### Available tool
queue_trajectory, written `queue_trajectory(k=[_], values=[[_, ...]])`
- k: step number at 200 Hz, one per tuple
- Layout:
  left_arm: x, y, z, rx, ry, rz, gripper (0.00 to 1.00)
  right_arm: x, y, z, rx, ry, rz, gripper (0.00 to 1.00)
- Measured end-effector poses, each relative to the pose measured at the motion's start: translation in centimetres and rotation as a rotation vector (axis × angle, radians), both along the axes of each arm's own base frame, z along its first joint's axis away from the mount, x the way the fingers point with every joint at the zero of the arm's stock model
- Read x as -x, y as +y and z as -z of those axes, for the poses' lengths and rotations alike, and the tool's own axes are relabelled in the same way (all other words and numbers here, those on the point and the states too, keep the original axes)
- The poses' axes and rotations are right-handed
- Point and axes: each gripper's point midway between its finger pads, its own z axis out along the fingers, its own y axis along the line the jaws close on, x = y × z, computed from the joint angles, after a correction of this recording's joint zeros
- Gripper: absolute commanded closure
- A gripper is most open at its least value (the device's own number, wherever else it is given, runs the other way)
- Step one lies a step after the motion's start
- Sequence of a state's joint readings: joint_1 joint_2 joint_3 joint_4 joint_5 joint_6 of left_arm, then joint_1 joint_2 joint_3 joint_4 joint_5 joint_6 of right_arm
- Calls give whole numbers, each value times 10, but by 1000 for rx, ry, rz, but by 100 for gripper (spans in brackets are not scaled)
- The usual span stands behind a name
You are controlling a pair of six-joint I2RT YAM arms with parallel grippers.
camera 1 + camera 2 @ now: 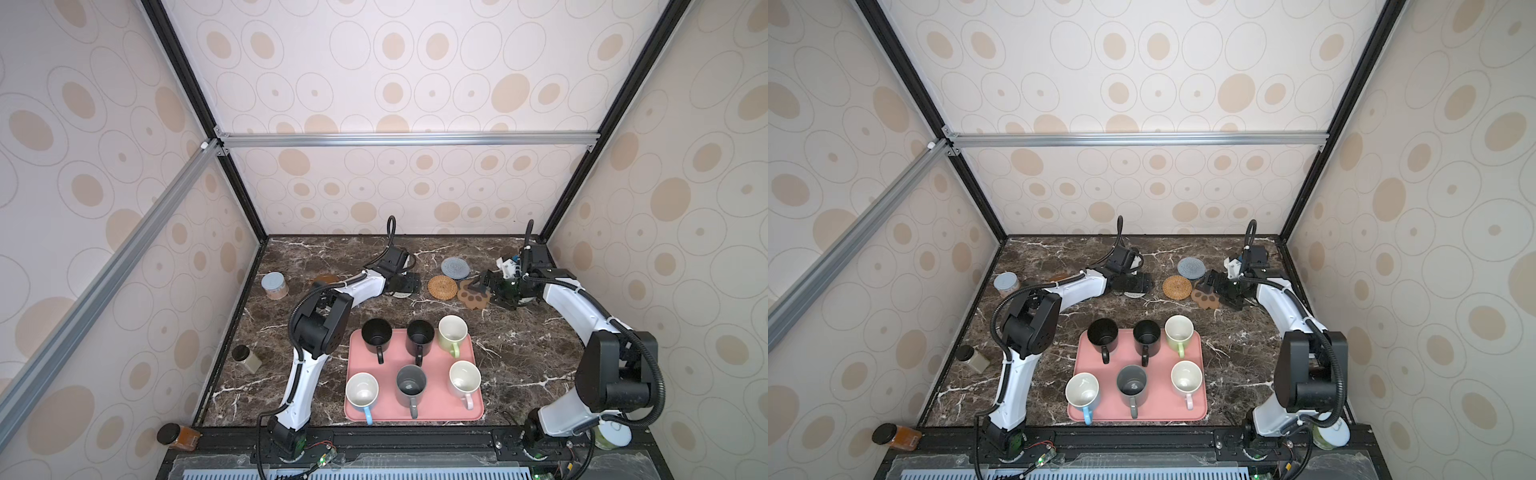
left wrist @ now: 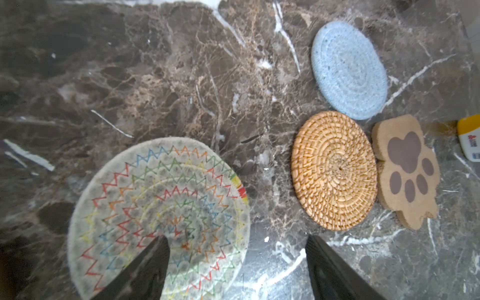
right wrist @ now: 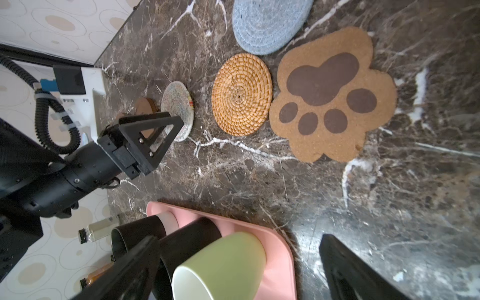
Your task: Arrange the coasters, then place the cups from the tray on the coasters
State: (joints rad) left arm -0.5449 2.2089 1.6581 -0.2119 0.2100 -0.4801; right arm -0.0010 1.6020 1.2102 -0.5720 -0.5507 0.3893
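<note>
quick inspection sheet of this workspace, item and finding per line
surface: dark marble table, no spills seen
coasters: grey-blue coaster, rattan coaster, paw coaster close together at the back; cream coaster apart; wooden disc further left
cups: all six cups upright on the pink tray
clutter: blue-lidded jar, black-lidded jar on the table's left
grippers: left gripper open over the cream coaster; right gripper open, empty
cables: black conduit looping along both arms
surroundings: patterned walls, aluminium frame
</note>
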Motion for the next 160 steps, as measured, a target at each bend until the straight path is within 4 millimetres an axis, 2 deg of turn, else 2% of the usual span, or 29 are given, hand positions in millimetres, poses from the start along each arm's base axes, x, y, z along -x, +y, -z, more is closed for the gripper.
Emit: queue_trajectory(k=[18, 40, 61, 81, 130, 160], values=[[0, 3, -21, 16, -36, -8, 16, -14, 5, 0, -11, -10, -7, 0], [8, 16, -51, 40, -81, -29, 16, -31, 17, 2, -22, -21, -34, 0], [19, 28, -68, 58, -111, -52, 15, -46, 32, 10, -30, -20, -66, 0], [30, 43, -71, 58, -120, -79, 15, -55, 46, 24, -40, -3, -92, 0], [51, 78, -57, 40, -98, -151, 15, -77, 72, 54, -69, 38, -137, 0], [63, 91, -64, 60, -112, -185, 14, -94, 80, 64, -83, 46, -160, 0]])
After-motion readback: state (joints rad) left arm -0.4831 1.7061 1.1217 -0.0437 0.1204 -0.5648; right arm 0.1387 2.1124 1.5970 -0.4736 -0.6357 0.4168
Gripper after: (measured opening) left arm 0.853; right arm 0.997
